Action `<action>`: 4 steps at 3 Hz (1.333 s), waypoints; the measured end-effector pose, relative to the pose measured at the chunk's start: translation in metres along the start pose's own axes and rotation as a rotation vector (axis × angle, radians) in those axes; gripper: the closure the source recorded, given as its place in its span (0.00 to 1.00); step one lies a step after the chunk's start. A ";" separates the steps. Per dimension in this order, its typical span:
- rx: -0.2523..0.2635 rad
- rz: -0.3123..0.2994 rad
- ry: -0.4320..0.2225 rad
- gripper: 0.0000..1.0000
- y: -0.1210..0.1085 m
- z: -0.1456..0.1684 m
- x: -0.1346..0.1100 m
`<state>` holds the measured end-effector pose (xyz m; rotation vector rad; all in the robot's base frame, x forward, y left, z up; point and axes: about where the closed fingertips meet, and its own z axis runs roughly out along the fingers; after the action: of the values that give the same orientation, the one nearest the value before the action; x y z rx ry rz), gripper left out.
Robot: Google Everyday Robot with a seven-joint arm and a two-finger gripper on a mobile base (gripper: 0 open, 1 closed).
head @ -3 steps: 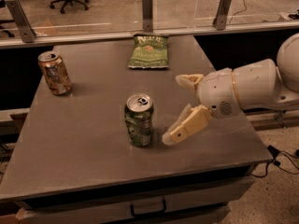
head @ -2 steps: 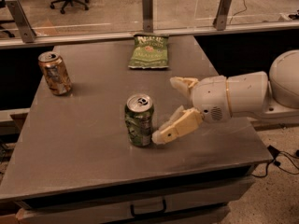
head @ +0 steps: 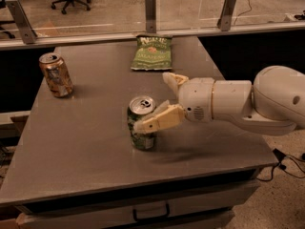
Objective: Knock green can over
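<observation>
Two fingers [head: 162,118] of the gripper [head: 152,101] were splayed wide by the green can [head: 143,140], upright on the table [head: 86,142]; one finger crossed the can's front, hiding its label's top; contact was unclear.

The grey table [head: 86,147] carries the upright green can [head: 142,138] at centre, an orange-brown can [head: 56,74] at upper left and a flat chip bag [head: 151,52] at top centre. The gripper [head: 164,99], fingers spread, sits just right of centre.
</observation>
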<state>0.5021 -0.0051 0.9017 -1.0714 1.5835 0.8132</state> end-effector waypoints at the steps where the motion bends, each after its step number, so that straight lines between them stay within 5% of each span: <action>1: 0.099 -0.009 -0.021 0.00 -0.029 0.017 -0.008; 3: 0.320 -0.032 -0.071 0.00 -0.106 0.036 -0.056; 4: 0.357 -0.034 -0.071 0.00 -0.117 0.024 -0.056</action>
<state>0.6242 -0.0144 0.9504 -0.7997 1.5731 0.5136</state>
